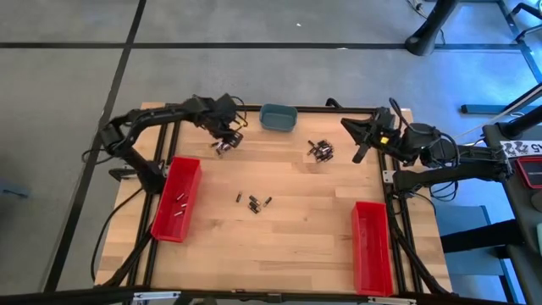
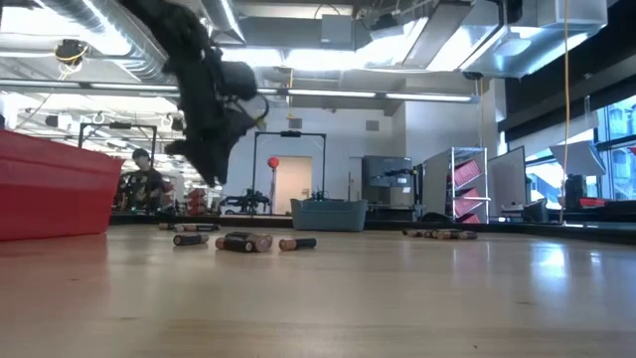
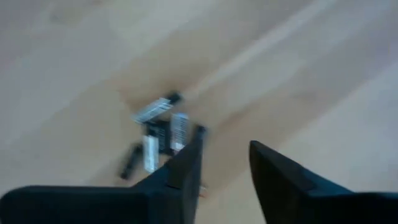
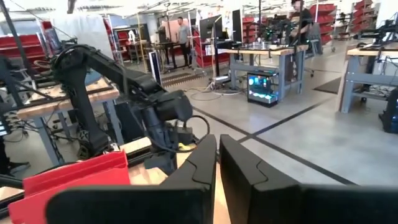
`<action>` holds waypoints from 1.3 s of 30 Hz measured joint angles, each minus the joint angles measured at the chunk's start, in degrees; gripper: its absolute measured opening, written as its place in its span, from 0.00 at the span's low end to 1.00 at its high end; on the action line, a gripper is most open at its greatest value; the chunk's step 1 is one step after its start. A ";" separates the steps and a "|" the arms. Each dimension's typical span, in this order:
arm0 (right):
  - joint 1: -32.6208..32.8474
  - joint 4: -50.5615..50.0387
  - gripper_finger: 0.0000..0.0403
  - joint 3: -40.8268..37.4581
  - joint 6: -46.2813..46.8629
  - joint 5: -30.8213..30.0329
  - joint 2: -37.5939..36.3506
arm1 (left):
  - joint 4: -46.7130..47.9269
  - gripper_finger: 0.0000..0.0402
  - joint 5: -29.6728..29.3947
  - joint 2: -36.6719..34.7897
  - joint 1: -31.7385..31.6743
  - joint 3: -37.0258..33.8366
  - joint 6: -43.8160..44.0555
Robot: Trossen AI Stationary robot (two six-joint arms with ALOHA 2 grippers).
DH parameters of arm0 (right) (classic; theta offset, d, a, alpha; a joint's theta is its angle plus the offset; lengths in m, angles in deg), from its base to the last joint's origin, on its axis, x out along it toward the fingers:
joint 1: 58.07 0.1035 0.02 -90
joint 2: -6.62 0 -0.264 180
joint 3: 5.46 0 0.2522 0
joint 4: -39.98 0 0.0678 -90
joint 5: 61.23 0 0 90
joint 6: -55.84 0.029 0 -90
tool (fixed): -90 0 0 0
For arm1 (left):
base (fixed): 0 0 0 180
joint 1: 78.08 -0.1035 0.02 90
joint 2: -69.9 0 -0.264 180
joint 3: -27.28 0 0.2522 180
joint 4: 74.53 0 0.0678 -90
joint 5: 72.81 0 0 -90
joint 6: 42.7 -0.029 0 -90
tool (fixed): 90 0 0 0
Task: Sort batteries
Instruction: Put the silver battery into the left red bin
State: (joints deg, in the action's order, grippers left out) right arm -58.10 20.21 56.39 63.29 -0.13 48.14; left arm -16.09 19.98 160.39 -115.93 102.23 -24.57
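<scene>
High view: batteries lie in three loose groups on the wooden surface (image 1: 279, 246), too small and blurred to count exactly.

One group (image 1: 222, 146) lies near the far left corner, directly beneath the left gripper (image 1: 225, 135), which hides part of it; the left wrist view shows about five pieces (image 3: 158, 130) there, smeared, and that gripper's jaws stand apart with nothing between them. A second group (image 1: 321, 151) lies toward the far right, a tangle of perhaps ten. A third (image 1: 254, 202), about five, sits mid-surface. Two red bins are present: the left bin (image 1: 177, 198) holds about three batteries (image 1: 180, 206); the right bin (image 1: 370, 246) shows none I can make out. One grey-blue dish (image 1: 278, 118) sits at the far edge, contents not discernible. The right gripper (image 1: 362, 137) hovers at the far right corner, jaws together, empty.
</scene>
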 joint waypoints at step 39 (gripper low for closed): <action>0.02 9.45 0.06 -0.02 7.85 -0.20 2.99 | -8.40 0.15 -4.71 15.14 -3.75 0.03 -36.54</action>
State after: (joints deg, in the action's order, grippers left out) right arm -58.08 29.67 56.37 71.14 -0.34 51.13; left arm -24.50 15.27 175.53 -119.68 102.26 -61.12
